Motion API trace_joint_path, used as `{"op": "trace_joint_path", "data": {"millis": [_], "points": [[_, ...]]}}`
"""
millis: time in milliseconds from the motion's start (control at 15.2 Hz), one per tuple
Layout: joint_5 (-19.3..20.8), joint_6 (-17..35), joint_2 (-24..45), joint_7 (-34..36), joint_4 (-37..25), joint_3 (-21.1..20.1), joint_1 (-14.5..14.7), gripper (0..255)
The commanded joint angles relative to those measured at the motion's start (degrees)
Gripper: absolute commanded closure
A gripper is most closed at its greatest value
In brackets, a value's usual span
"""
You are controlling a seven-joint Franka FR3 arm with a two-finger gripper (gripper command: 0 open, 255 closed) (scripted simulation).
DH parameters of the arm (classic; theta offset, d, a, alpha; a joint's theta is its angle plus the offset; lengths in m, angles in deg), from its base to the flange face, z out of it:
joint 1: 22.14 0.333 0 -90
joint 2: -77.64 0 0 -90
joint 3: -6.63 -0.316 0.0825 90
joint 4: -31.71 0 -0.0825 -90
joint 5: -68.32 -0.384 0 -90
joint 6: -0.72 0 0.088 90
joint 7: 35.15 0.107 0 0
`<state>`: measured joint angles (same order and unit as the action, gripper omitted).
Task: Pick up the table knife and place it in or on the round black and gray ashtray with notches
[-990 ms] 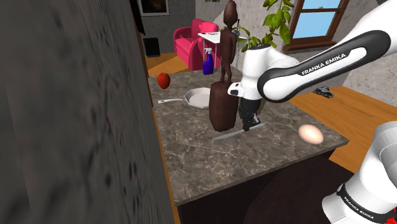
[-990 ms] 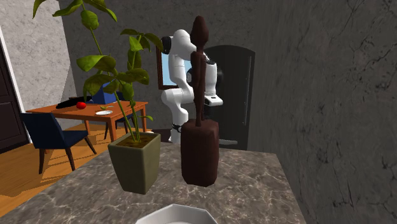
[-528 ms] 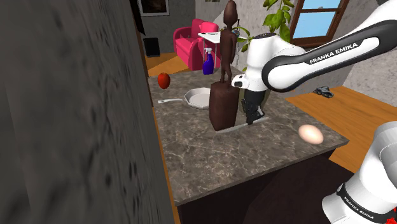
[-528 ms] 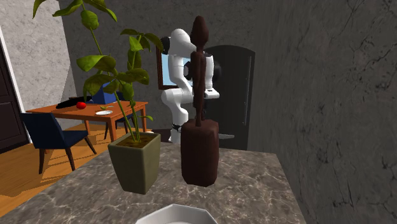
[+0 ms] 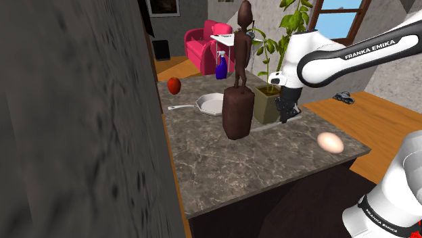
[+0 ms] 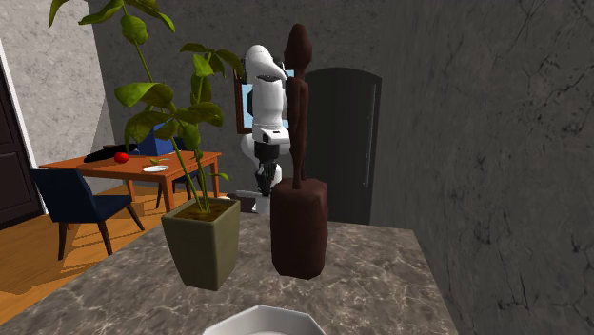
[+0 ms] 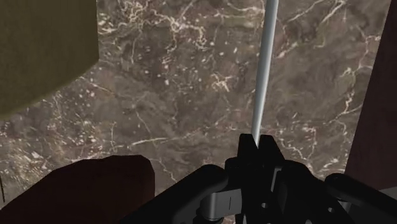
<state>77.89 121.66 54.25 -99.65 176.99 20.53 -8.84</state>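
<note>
tool (image 7: 256, 146) grips table knife (image 7: 266, 63) over open countertop (image 7: 172, 95).

Table knife (image 7: 264, 70): slim, silver-grey, clasped in tool (image 7: 256, 145), blade out over marble counter (image 7: 178, 95).

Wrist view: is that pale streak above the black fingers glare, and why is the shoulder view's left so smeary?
Wrist view: no glare, it is the knife, a flat pale blade clasped by the gripper over the marbled counter. Shoulder view: a grey wall stands close to the camera, its pattern stretched and smeared.
</note>
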Motion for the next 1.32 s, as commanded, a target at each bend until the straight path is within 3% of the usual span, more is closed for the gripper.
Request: {"op": "trace_joint_path", "data": {"millis": [0,726,1254], "points": [[1.22,0.10,-0.76,-2.73,0.60,2.01,-1.52,255],[6.53,-0.51,-0.45,-18.72,-2.38,13.89,-8.94,255],[6.50,-0.09,5.33,-31.77,-9.46,23.39,-11.76,255]]}}
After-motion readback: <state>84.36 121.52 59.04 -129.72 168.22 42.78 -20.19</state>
